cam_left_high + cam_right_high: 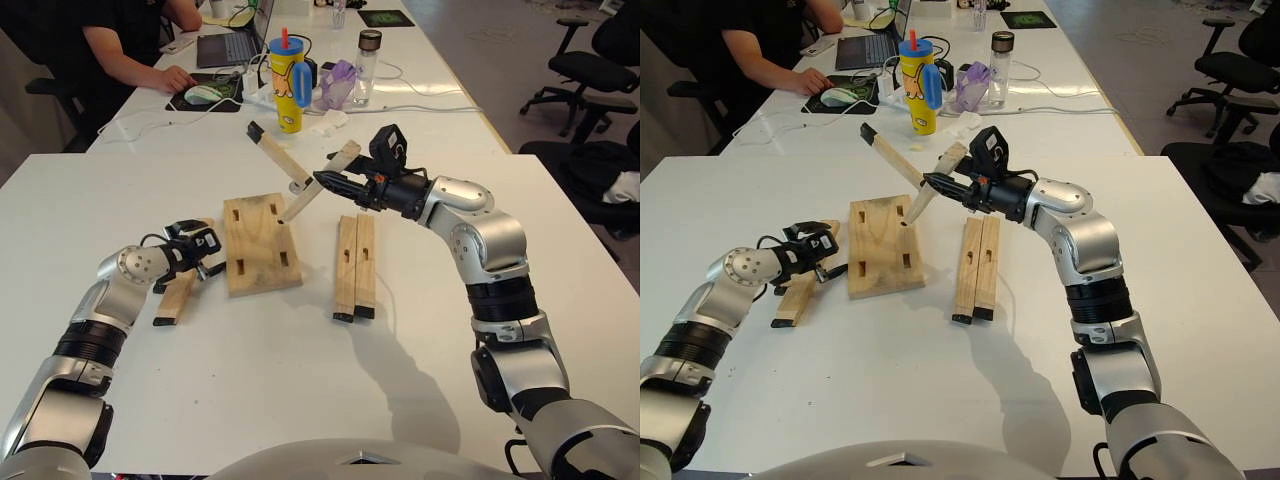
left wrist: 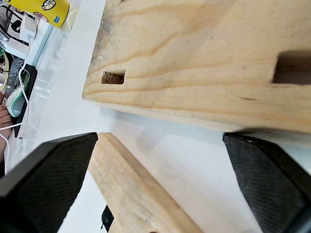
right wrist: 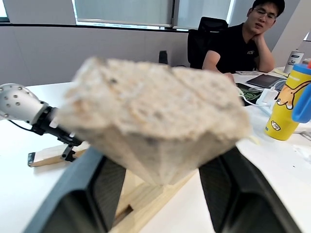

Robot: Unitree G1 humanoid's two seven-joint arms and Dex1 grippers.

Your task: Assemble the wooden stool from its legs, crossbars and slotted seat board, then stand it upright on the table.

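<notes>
Early days here: the seat board [image 1: 262, 245] is lying flat mid-table with its slots up, two sticks [image 1: 355, 262] are sitting just right of it, and nothing is standing yet. My right gripper [image 1: 332, 183] is pinching a leg [image 1: 297, 203], holding it tilted with its lower end at the board's far right slot. My left gripper [image 1: 205, 255] is hovering spread wide around another piece [image 1: 178, 295] left of the board.

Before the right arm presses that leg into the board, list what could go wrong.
1. The leg in the right gripper is tilted, its lower end at a slot of the seat board. Pressed at that slant, it may jam or skid the board, which the open left gripper does not hold.
2. A black-tipped piece slants up from the leg in that gripper, joined to it; a bump could loosen it.
</notes>
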